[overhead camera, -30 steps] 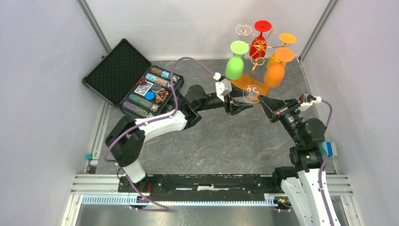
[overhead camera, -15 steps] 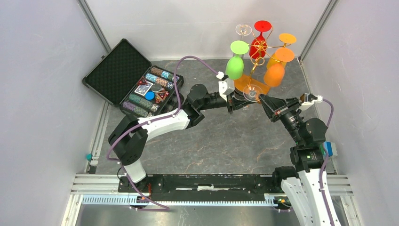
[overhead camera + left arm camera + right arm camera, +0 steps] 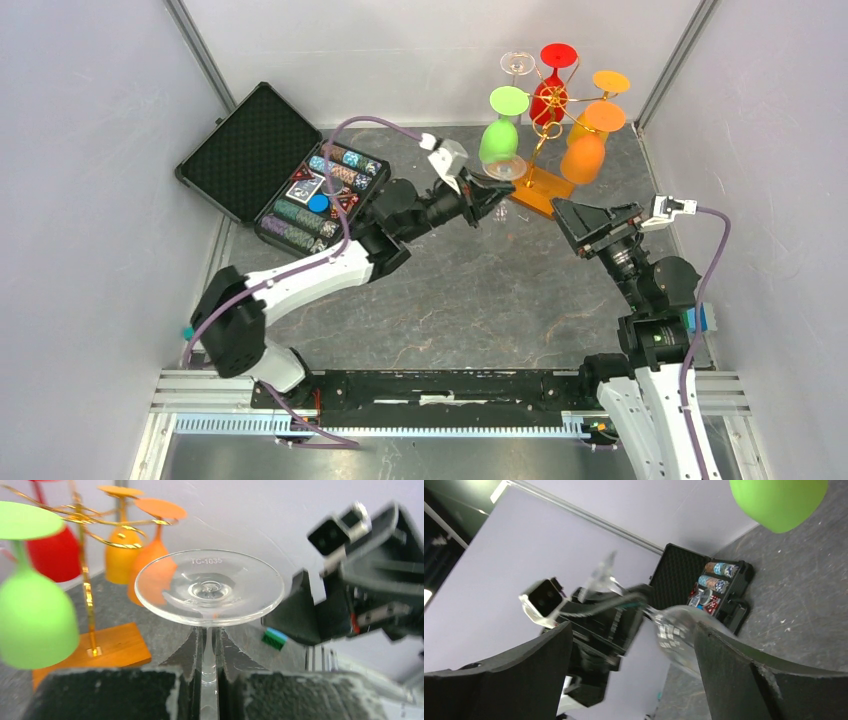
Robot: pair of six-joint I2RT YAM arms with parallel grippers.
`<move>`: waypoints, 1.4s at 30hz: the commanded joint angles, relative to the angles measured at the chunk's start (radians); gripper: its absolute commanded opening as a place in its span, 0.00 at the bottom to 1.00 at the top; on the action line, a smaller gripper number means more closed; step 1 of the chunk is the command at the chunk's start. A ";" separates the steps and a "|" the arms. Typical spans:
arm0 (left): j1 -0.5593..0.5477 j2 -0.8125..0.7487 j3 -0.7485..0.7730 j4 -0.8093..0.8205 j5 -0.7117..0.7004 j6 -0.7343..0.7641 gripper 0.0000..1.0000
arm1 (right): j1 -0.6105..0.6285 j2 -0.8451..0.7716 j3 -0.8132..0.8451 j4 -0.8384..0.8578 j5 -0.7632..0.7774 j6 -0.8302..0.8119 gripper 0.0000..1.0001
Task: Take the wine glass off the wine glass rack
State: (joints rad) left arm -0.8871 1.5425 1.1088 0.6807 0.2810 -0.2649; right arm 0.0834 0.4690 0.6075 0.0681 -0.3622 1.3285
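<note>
Clear stemmed wine glass (image 3: pixel 209 587), foot uppermost, is clenched at the stem by the left hand (image 3: pixel 210 647), beside the gold wire wine glass rack (image 3: pixel 110 647). Right hand (image 3: pixel 633 640) stands released.

the wine glass rack (image 3: pixel 541 189) stands at the far right of the table (image 3: pixel 450 300), with glasses (image 3: pixel 498 143) hanging from its arms. the wine glass (image 3: pixel 505 168) is off the rack, just left of its base, foot up, stem between the fingers of the left gripper (image 3: pixel 495 197). the right gripper (image 3: pixel 570 222) sits right of it, apart. an open case (image 3: pixel 250 150) of poker chips (image 3: pixel 300 212) lies far left.
</note>
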 commanded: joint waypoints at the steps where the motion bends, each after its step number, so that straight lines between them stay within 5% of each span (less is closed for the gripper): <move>1: -0.003 -0.157 0.017 -0.076 -0.306 -0.153 0.02 | 0.004 -0.016 -0.043 0.081 -0.056 -0.140 0.94; 7: -0.003 -0.254 -0.004 -0.108 -0.574 -0.363 0.02 | 0.031 -0.036 -0.195 0.332 -0.100 0.047 0.97; 20: -0.003 -0.328 -0.088 0.013 -0.664 -0.601 0.02 | 0.425 0.207 -0.087 0.543 0.094 -0.004 0.97; 26: -0.003 -0.389 -0.139 0.015 -0.732 -0.577 0.02 | 0.546 0.266 -0.079 0.693 0.227 -0.057 0.77; 34: -0.003 -0.448 -0.174 0.007 -0.764 -0.602 0.02 | 0.588 0.350 -0.048 0.777 0.270 -0.117 0.71; 42: -0.002 -0.476 -0.208 0.019 -0.774 -0.616 0.02 | 0.617 0.455 -0.008 0.899 0.255 -0.132 0.49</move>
State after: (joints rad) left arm -0.8871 1.1103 0.9142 0.6239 -0.4477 -0.8433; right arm 0.6842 0.9039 0.5423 0.8425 -0.1200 1.2293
